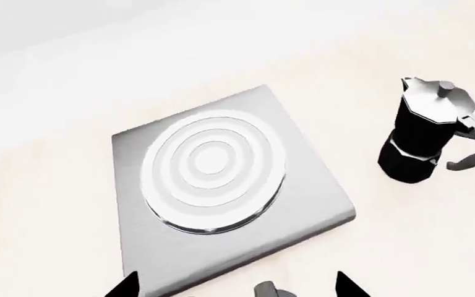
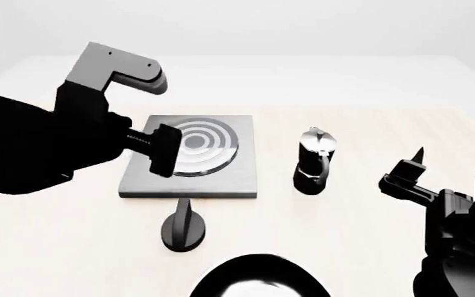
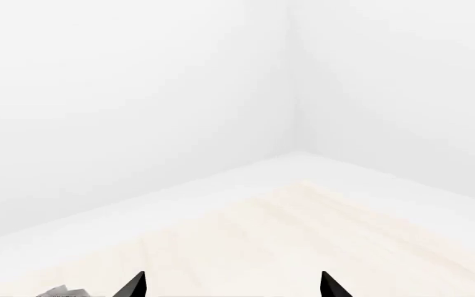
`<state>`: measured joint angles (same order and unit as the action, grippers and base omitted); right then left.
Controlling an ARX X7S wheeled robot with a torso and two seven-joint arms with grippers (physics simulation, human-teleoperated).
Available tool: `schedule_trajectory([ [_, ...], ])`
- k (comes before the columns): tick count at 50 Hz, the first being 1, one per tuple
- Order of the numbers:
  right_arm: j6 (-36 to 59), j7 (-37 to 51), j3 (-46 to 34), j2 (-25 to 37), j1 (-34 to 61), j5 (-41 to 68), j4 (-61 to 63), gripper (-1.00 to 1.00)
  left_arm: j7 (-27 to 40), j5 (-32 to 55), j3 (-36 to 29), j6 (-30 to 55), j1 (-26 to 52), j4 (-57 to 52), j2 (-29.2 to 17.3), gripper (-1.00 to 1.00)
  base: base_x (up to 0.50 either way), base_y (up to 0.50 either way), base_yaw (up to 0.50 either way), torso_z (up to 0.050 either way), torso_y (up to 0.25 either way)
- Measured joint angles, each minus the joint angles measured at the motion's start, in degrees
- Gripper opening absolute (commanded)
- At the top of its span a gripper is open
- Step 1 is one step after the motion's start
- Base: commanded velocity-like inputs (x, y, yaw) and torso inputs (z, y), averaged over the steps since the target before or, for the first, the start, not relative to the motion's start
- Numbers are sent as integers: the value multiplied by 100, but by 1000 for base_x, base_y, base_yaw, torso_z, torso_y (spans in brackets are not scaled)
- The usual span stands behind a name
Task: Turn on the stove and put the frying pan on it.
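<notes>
Left gripper [image 2: 161, 150] released over stove [image 2: 192, 179] | right gripper [image 2: 407, 170] released, near worktop's [image 2: 370, 124] right edge | pan [image 2: 258, 278] at front edge

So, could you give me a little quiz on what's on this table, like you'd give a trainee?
1. True or false: the frying pan already sits on the stove.
2. In the head view, what stands to the right of the stove? A) a cup B) a moka pot C) a plate
3. Fill in: the left jaws stand ____ (open or shut).

Key: 1 false, the burner is bare and the pan lies nearer the robot; 2 B; 3 open.
</notes>
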<state>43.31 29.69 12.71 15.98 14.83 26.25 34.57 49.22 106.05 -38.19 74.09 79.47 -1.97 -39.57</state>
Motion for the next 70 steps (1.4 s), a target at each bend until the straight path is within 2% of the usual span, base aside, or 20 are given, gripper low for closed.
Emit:
schedule_trajectory([
  [3, -6, -4, -2, 5, -4, 13, -6, 100, -59, 267, -140, 403, 323, -426, -177, 100, 0, 0, 0, 0, 0],
  [9, -17, -14, -23, 17, -4, 31, -35, 100, -876, 375, -577, 900, 918, -1466, -580, 100, 0, 0, 0, 0, 0],
  [13, -16, -22, -40, 26, -1, 46, -53, 100, -1177, 705, -936, 992, 1180, -2084, -784, 100, 0, 0, 0, 0, 0],
  [27, -12, -30, -83, 52, 12, 94, -115, 100, -1287, 1941, -1961, 781, 1685, -3481, -1147, 100, 0, 0, 0, 0, 0],
  [46, -13, -8, -125, 92, 9, 134, -136, 100, -1034, 2928, -2560, 286, 2080, -4219, -1166, 100, 0, 0, 0, 0, 0],
  [57, -23, 10, -144, 111, 7, 151, -148, 100, -1044, 2966, -2677, 225, 1993, -4352, -1129, 100, 0, 0, 0, 0, 0],
  [70, -29, 35, -142, 130, 1, 187, -153, 100, -1060, 2710, -2959, 207, 1381, -4501, -1286, 100, 0, 0, 0, 0, 0],
])
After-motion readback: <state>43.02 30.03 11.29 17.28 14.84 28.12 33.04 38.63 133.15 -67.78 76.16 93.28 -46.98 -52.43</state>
